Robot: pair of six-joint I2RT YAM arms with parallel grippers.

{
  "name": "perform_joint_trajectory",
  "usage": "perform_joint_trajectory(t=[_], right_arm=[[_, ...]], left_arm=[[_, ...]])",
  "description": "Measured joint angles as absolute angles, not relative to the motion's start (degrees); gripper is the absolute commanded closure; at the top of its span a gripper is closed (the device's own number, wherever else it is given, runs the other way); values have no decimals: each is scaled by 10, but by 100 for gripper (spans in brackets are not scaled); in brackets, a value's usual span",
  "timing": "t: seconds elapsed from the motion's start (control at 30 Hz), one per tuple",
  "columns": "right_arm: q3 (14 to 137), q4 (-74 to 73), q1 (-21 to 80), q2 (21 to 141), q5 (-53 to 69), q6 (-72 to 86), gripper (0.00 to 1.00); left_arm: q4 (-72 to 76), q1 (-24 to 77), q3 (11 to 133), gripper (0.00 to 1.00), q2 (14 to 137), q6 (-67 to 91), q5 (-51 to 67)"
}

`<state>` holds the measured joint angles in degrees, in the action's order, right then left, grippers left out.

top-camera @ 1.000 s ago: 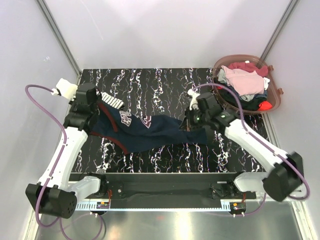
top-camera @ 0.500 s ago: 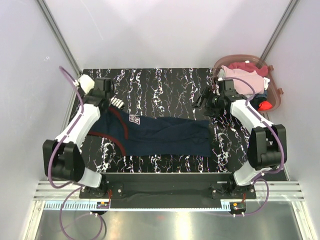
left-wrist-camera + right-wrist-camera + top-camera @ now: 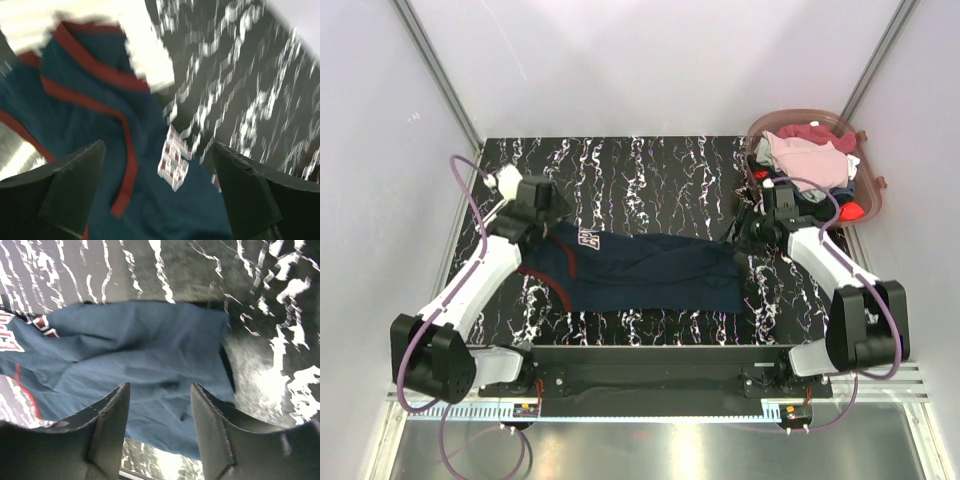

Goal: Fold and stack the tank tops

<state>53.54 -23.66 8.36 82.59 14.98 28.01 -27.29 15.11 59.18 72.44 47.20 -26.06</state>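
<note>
Top external: dark navy red-trimmed cloth tank top (image 3: pixel 650 270) lies flat mid-frame, folded in half lengthwise; my left gripper (image 3: pixel 157 150) and right gripper (image 3: pixel 160 387) gape empty; further folding, stacking all pending.

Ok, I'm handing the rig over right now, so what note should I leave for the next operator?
Left gripper: open, empty, over the strap end of the navy tank top.
Right gripper: open, empty, over its hem end.
The top lies lengthwise on the table, folded in half.
White cloth beside the straps, too blurred to identify.
Done: top laid out, first fold made. Left: the remaining folds, then the stack.
</note>
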Motion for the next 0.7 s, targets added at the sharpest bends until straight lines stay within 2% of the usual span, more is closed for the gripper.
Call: perform_joint_trajectory(t=[0.1,0.2,0.33,0.53,0.6,0.67,0.7], right_arm=[[506,-236,84,794,139,279,49],[478,-234,84,766,131,279,50],[449,-229,84,758,126,283,56],[404,-204,84,758,96,301,57],[395,-199,84,759,87,305,56],[395,-191,84,769,84,309,48],[396,-188,84,775,82,309,48]], left_arm=[[-273,178,545,22,714,481,-244],[-274,193,485,28,701,488,-223],[-270,195,415,34,686,500,-193],[-241,194,390,42,691,511,-161],[-225,194,390,42,701,513,-151],[-213,194,390,42,718,513,-144],[-210,194,390,42,725,513,-142]])
